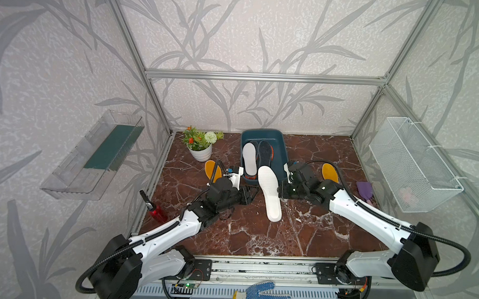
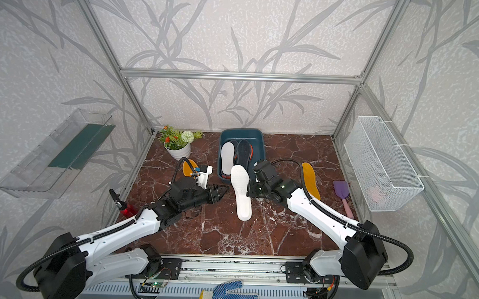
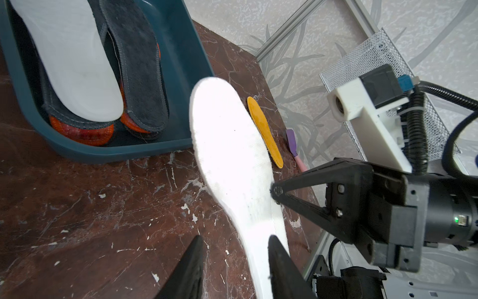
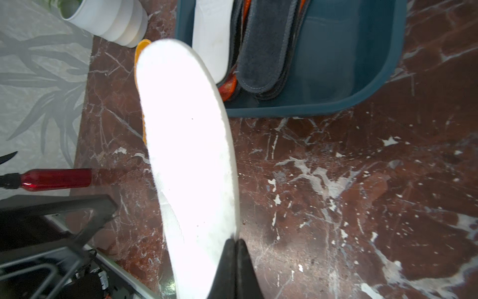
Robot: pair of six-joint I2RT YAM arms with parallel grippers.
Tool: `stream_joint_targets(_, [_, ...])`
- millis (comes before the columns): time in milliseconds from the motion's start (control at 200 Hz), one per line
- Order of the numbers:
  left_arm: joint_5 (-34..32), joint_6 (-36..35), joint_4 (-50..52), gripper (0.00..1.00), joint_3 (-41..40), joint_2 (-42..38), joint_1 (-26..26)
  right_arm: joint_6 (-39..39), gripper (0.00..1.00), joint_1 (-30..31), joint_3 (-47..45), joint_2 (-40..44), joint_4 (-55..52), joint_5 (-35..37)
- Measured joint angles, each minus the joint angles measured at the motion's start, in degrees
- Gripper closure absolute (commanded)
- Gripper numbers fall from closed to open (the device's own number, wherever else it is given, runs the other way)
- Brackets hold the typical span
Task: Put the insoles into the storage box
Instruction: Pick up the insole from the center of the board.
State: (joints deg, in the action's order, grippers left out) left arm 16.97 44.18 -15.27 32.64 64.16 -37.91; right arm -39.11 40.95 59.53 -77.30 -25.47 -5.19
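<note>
The teal storage box [image 1: 278, 153] [image 2: 258, 149] stands at the back middle of the table. It holds a white insole [image 1: 249, 158], a dark grey one [image 1: 265, 153] and red-orange ones beneath [image 3: 85, 133]. Another white insole [image 1: 269, 192] [image 2: 241, 194] [image 3: 232, 160] [image 4: 188, 145] hangs lengthwise before the box's near rim. My right gripper [image 1: 279, 191] [image 4: 236, 240] is shut on its right edge. To its left, my left gripper [image 1: 252, 194] [image 3: 235, 236] has its jaws apart, beside the insole's middle. Mustard insoles lie on the table at left [image 1: 211, 169] and right [image 1: 330, 172].
A potted plant [image 1: 200, 151] stands at the back left and a red bottle [image 1: 156, 211] lies at the left edge. A purple scoop [image 1: 364, 187] lies at right below the wire basket [image 1: 413, 164]. A clear shelf [image 1: 93, 156] hangs on the left wall. A blue-dotted glove [image 1: 260, 296] lies in front.
</note>
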Motion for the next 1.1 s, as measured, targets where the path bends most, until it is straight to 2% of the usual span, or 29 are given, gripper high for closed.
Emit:
stream_joint_targets(215, [0.9, 1.1, -2.5, 0.65, 0.1, 2.9, -0.2, -1.0, 1.0, 1.6, 0.0, -0.3, 4.0, -3.2])
stream_joint_targets(380, [1.2, 1.5, -3.1, 0.85, 1.1, 3.9, -0.3, -1.4, 1.0, 2.1, 0.0, -0.6, 6.1, -5.8])
stream_joint_targets(470, [1.1, 1.7, -3.4, 1.0, 1.6, 4.0, -0.3, -1.4, 0.93, 2.1, 0.0, -0.6, 6.8, -6.6])
stream_joint_targets(600, [1.1, 1.5, -3.4, 1.0, 2.1, 4.0, -0.3, -1.5, 0.7, 2.0, -0.2, -0.2, 7.4, -7.0])
stream_joint_targets(810, [1.1, 1.0, -3.2, 1.0, 2.1, 2.2, -0.3, -1.1, 0.46, 0.3, -5.1, 8.0, 8.7, -7.9])
stream_joint_targets(990, [2.0, 0.3, -3.7, 1.0, 2.1, -0.9, 0.3, -3.2, 0.47, -5.6, -15.0, 19.2, 16.1, -10.9])
stream_joint_targets(1105, [3.5, -0.5, -3.7, 1.0, 2.1, -1.2, 0.5, -5.5, 0.51, -6.8, -20.8, 21.0, 22.5, -13.8])
